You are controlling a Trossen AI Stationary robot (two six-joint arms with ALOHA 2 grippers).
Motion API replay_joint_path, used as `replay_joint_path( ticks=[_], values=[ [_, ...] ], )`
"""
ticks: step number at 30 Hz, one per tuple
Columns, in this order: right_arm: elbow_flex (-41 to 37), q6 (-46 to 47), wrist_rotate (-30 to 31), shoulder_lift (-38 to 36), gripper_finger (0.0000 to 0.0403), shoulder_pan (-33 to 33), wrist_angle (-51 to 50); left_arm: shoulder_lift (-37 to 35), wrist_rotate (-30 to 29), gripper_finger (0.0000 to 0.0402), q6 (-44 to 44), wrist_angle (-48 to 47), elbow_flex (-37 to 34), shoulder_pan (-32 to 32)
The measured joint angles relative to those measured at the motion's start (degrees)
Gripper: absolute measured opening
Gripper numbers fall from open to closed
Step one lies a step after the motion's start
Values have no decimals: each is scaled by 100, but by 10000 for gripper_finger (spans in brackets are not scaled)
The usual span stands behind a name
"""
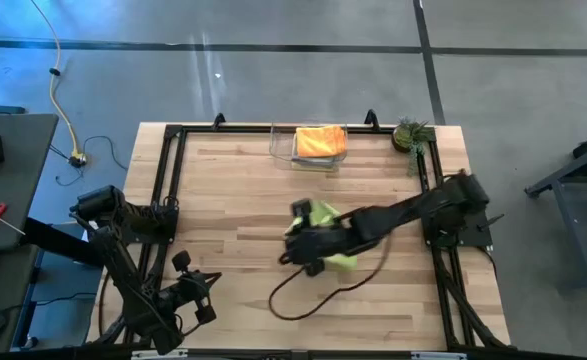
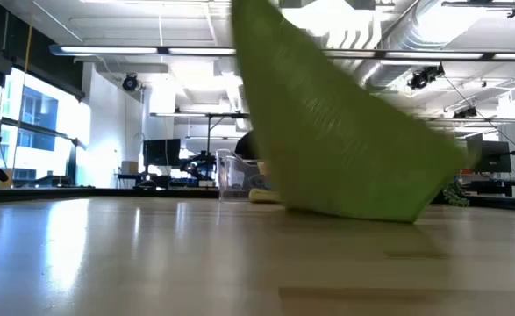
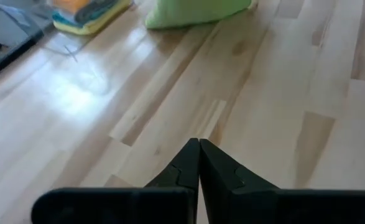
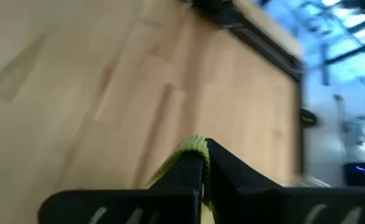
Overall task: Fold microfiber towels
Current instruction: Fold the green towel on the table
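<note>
While our right gripper (image 4: pixel 202 163) is pinched shut on an edge of the lime green towel (image 1: pixel 325 214) and lifts it off the middle of the wooden table (image 1: pixel 233 200), we judge the towel to be in the midst of being flung open, and next it must be laid down spread out. The cloth hangs as a soft, nubby triangle; at twelve o'clock the clear bin (image 1: pixel 283 150) holds the folded orange towel (image 1: pixel 321 139). Our left gripper (image 3: pixel 199 163) waits at seven o'clock, closed on nothing.
</note>
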Motion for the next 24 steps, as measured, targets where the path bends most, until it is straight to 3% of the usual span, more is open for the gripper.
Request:
replay_joint_path(
  ticks=[7, 13, 16, 20, 24],
  values=[
    [-52, -457, -1382, 1313, 0, -203, 1372, 0, -14, 2, -115, 402, -225, -42],
    [-52, -456, -2408, 1836, 16, -240, 1917, 0, 117, 5, -184, 443, -228, -42],
    [19, -148, -2498, 1824, 58, -201, 1727, 0, 118, 18, -181, 441, -228, -42],
    [403, 312, -2514, 1576, 121, -170, 733, 0, 113, 42, 24, 461, -226, 72],
    [503, 475, -2357, 1225, 133, -106, -207, 0, 141, 44, 601, 625, -226, 245]
  ],
)
